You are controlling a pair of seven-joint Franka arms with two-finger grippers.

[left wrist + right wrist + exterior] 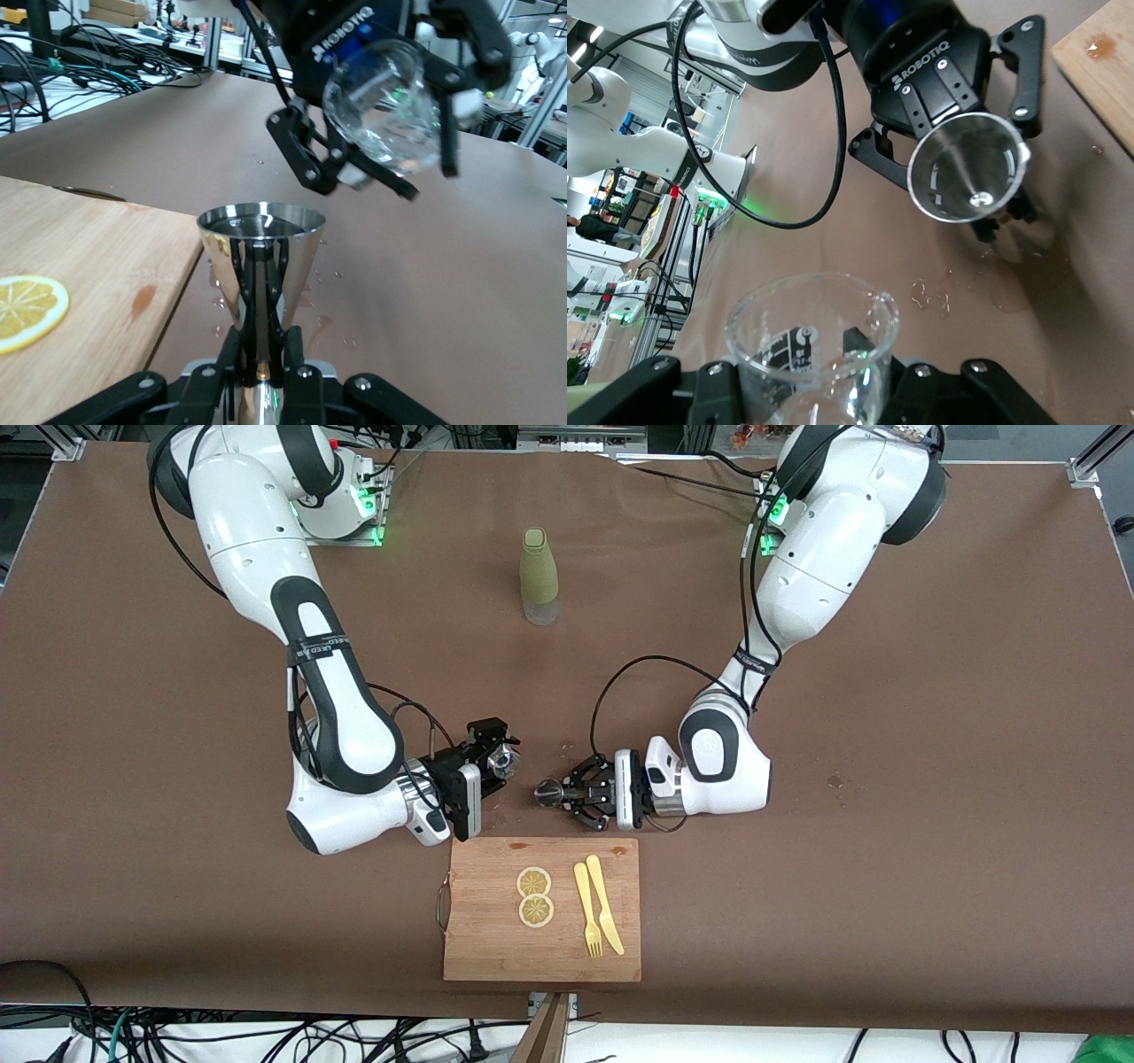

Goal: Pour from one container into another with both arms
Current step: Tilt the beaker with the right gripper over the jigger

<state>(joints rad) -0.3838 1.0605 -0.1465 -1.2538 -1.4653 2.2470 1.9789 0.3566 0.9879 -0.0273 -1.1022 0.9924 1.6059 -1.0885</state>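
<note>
1. The jigger is what you see in the front view clamped in the left gripper, held just above the table near the cutting board's edge closest to the robots' bases. The glass cup sits pinched in the right gripper, beside the jigger and toward the right arm's end of the table, a small gap between the two. On the board lie two lemon slices, a yellow fork and a yellow knife. An olive-green bottle stands upright, nearer the bases' edge of the table.

2. In the left wrist view, you find the jigger upright, its narrow waist clasped by the left gripper's fingers, its upper cone open toward the top. The glass cup hangs above it and a little to one side, tilted, gripped by the right gripper. Droplets dot the table around the jigger, and the board's corner with one lemon slice lies just beside it.

3. In the right wrist view, you look over the glass cup's rim, the right gripper's fingers closed on its sides. The jigger shows its open mouth, held in the left gripper, with a wet patch on the table beneath it.
</note>
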